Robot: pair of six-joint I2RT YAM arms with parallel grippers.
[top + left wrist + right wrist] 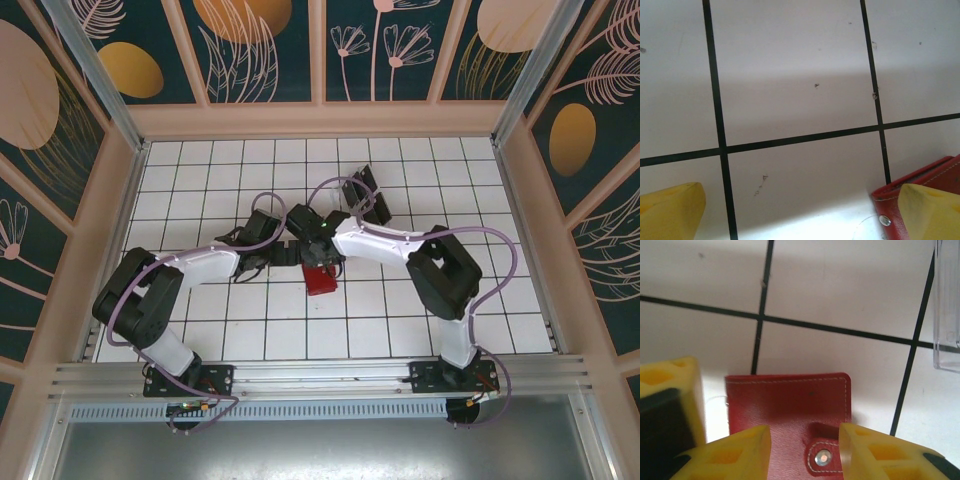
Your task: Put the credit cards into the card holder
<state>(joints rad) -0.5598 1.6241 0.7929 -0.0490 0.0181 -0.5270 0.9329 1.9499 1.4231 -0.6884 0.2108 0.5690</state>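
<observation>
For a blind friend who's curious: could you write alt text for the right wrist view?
A flat red stitched wallet with a metal snap tab lies closed on a white table with black grid lines; the right gripper's two yellow fingers stand apart on either side of the tab.

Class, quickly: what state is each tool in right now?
Left tool: open, holding nothing.
Right tool: open over the red card holder, nothing gripped.
</observation>
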